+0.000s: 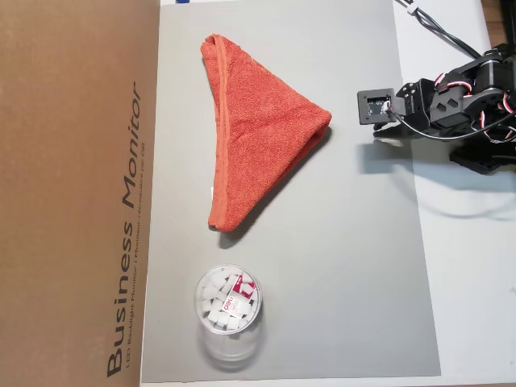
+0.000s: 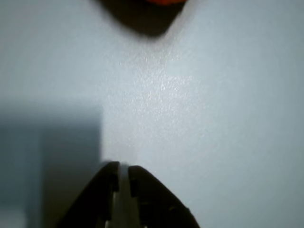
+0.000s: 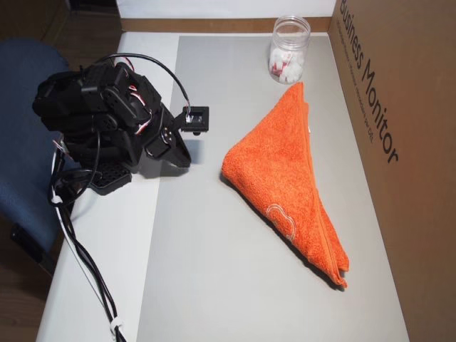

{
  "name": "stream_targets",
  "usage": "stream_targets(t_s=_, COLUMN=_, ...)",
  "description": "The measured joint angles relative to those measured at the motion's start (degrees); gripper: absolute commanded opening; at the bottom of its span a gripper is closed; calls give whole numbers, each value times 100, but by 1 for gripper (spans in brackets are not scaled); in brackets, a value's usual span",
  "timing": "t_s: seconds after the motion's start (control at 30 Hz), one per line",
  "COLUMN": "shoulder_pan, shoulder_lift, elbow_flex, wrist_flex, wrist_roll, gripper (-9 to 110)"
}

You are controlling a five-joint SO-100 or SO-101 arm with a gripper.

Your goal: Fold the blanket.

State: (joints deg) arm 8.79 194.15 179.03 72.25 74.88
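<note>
A second fold looks risky — the gripper, its jaws nearly closed on nothing, could pinch only the top layer and drag the triangle open. On the mat, in front of the arm, the blanket lies apart from it — folded into a triangle, thick orange-red terry, hems aligned.

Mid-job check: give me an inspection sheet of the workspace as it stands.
Surface: grey mat on a white table.
Job's things: blanket folded into a triangle, lying flat on the mat.
Clutter: clear cup holding small white pieces.
Grippers: gripper clear of the blanket, jaws nearly together, holding nothing.
Cables: black cable trailing off the arm's base.
Surroundings: cardboard box along the mat's edge; blue chair.
</note>
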Motion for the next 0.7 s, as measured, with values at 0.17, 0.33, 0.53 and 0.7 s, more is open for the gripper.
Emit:
stream_targets(t_s=0.17, shoulder_pan=0, shoulder_lift=0, elbow_flex=0, wrist_flex=378, wrist_roll=26, gripper=0)
stream_targets(t_s=0.33, shoulder_pan=0, shoulder_lift=0, elbow_flex=0, wrist_flex=396, wrist_roll=26, gripper=0)
stream_targets(t_s=0.53, shoulder_pan=0, shoulder_lift=0, elbow_flex=0, wrist_flex=396, wrist_roll=-26, gripper=0)
stream_targets(t_s=0.7, shoulder_pan=0, shoulder_lift=0, elbow_flex=0, wrist_flex=396, wrist_roll=-26, gripper=0)
